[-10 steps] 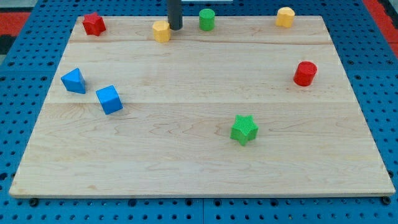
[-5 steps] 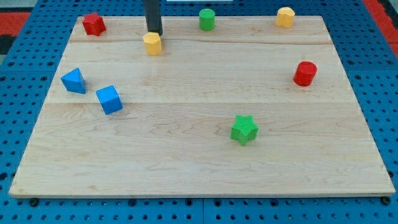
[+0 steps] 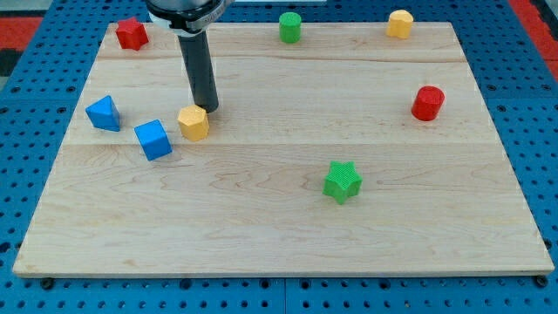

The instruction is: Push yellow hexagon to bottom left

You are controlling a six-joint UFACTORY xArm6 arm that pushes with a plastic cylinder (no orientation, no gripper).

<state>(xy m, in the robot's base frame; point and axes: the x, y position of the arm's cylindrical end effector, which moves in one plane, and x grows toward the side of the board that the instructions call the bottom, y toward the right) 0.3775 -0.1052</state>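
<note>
My tip [image 3: 209,108] is down on the tabletop [image 3: 279,235], touching or just off the yellow hexagon [image 3: 193,123] on its upper-right side, so the hex lies down-left of me, approx the way it has to go. No hand on this rig, just a bare rod, so nothing released or clenched, only contact. Hex sits left of centre, well short of the bottom left corner. Catch: blue cube [image 3: 153,139] is just beside the hex on its left, w/ another blue block [image 3: 104,113] further toward the left edge. I reckon a straight diagonal shove clips that cube, so I'd steer more toward the bottom edge first.
</note>
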